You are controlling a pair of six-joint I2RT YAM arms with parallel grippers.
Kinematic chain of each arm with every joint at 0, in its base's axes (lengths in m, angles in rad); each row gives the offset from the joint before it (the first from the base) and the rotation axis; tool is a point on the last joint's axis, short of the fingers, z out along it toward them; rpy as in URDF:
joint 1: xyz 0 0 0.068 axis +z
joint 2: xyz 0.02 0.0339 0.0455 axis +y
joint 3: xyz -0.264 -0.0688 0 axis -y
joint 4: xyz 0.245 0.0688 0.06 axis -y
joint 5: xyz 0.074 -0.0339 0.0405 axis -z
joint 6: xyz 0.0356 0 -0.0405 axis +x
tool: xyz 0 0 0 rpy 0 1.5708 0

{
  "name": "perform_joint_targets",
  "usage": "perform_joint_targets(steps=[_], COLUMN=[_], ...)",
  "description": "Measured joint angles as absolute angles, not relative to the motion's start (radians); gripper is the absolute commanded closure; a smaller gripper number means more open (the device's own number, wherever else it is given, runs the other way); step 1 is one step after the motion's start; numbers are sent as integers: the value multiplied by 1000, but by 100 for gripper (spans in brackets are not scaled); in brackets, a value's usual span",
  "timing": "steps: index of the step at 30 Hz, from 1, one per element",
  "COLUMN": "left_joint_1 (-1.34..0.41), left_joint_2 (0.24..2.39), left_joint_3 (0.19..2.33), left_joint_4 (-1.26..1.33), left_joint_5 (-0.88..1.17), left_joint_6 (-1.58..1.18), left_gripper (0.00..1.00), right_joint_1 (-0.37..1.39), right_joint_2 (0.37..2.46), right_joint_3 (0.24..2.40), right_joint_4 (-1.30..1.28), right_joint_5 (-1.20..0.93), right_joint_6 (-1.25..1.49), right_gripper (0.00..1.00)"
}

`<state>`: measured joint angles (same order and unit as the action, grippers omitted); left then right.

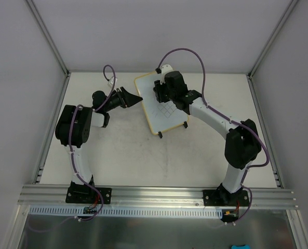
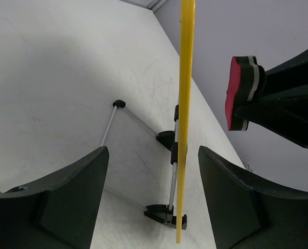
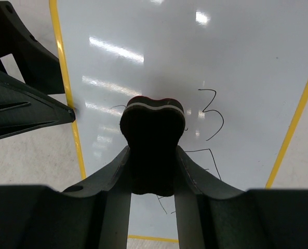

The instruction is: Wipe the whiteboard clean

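The whiteboard (image 1: 152,118) with its pale-yellow frame stands tilted on its stand at the back middle of the table. Black pen marks (image 3: 212,115) show on its white face (image 3: 237,57). My right gripper (image 1: 159,92) is shut on the eraser (image 3: 152,122), a black block with a white and red layer, and holds it just off the board. The eraser also shows in the left wrist view (image 2: 240,93). My left gripper (image 1: 136,97) is open at the board's left edge. The yellow frame (image 2: 186,78) runs edge-on between its jaws (image 2: 154,153), touching neither.
The board's thin metal stand (image 2: 173,171) and black feet (image 1: 160,135) rest on the white table. Grey walls close the cell at the back and both sides. The left gripper's fingers (image 3: 24,106) sit just beside the board's left frame.
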<state>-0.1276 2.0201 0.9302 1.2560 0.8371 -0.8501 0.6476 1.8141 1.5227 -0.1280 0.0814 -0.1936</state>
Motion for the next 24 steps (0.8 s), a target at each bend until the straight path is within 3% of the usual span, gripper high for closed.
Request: perform_joint_targets(steps=[7, 12, 24], left_joint_1=[-146, -159, -178], left_joint_2=[2032, 2032, 2032], left_joint_3=[948, 969, 996], left_joint_4=[1260, 1261, 1267], left_joint_5=[847, 856, 857], left_joint_6=[-879, -885, -878], left_gripper=[33, 47, 63], right_joint_1=[646, 639, 632], right_joint_2=[1802, 1800, 1795], right_joint_3=[1486, 1474, 1462], right_joint_4=[-110, -109, -94], right_joint_5=[81, 81, 68], right_joint_6=[-191, -187, -170], right_gripper=[100, 100, 100])
